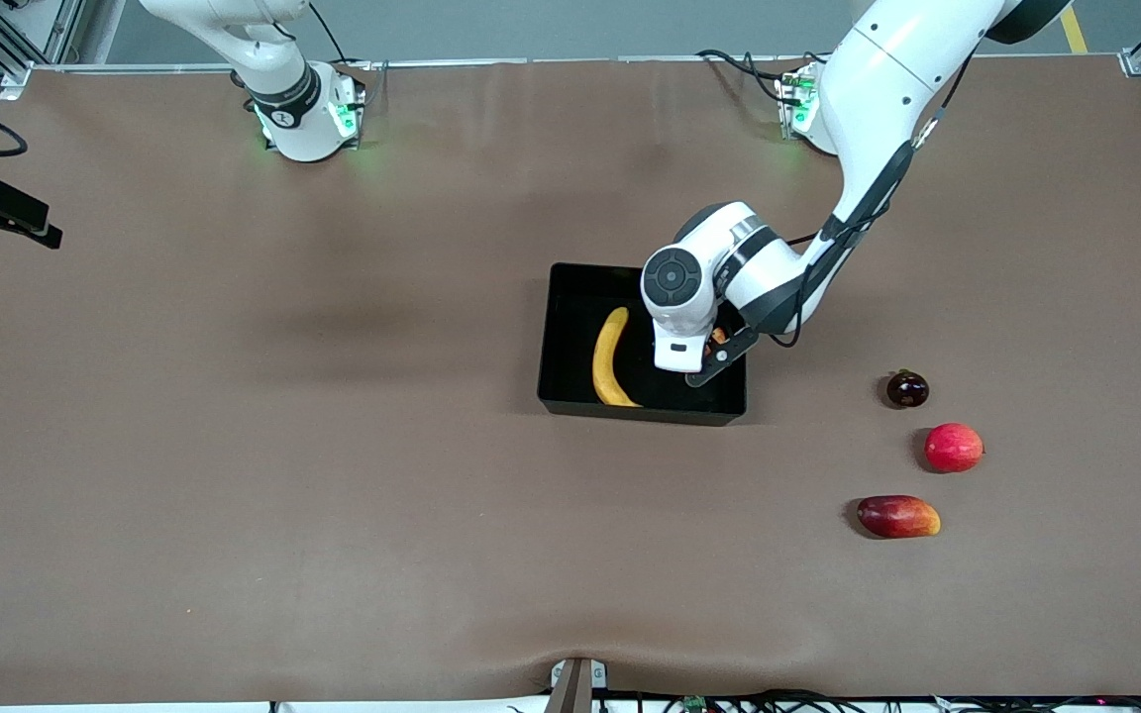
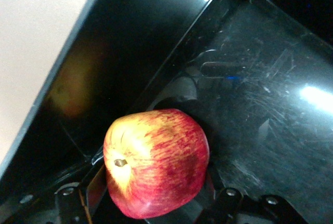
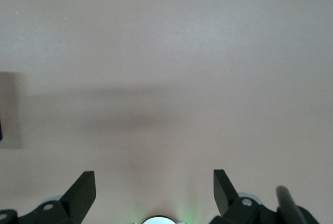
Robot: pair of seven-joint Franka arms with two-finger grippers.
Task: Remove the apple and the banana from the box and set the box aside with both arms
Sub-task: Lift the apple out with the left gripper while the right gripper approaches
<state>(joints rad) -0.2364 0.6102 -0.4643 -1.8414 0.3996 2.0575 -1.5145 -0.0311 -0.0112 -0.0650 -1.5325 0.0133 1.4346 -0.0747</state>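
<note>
Red-yellow apple (image 2: 156, 164) plain only in left wrist view, in black tray (image 1: 570, 396) mid-frame beside banana (image 1: 610, 356); left gripper (image 1: 714, 356) around it, grip impossible to tell; waiting right gripper (image 3: 153, 177) spread apart.

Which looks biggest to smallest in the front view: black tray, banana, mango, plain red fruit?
1. Black tray, by far the largest.
2. Banana, lying in the tray.
3. Mango.
4. Plain red fruit, rounder and shorter than the mango.
</note>
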